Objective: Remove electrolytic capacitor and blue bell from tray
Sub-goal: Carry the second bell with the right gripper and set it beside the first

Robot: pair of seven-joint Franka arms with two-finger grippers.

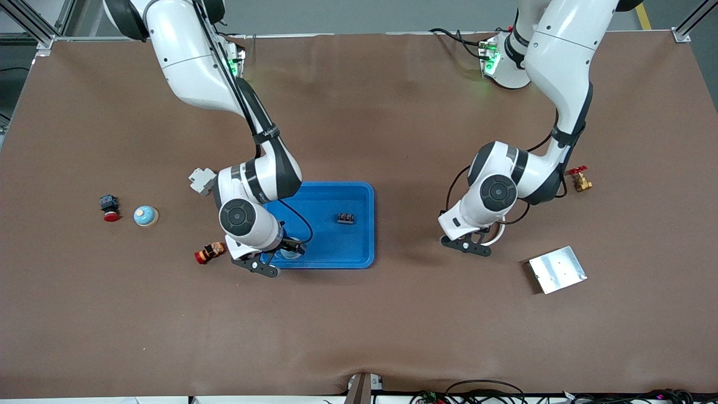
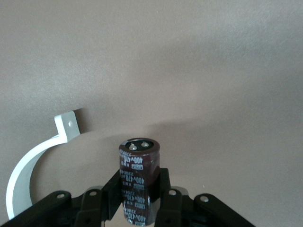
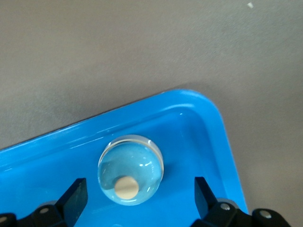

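Front: right gripper (image 1: pixel 280 253) over tray (image 1: pixel 359 191) corner nearest the camera; left gripper (image 1: pixel 477 238) over bare table (image 1: pixel 392 325).
Left wrist: gripper (image 2: pixel 142 198) clenched on upright capacitor (image 2: pixel 139 175), bracket (image 2: pixel 33 161) beside.
Right wrist: gripper (image 3: pixel 139 196) released, straddling bell (image 3: pixel 131 169) in tray (image 3: pixel 199 123).

White print reading "400v 470" runs repeated down the dark sleeve of the capacitor (image 2: pixel 139 177), its smaller lettering unreadable; nothing else carries legible text.
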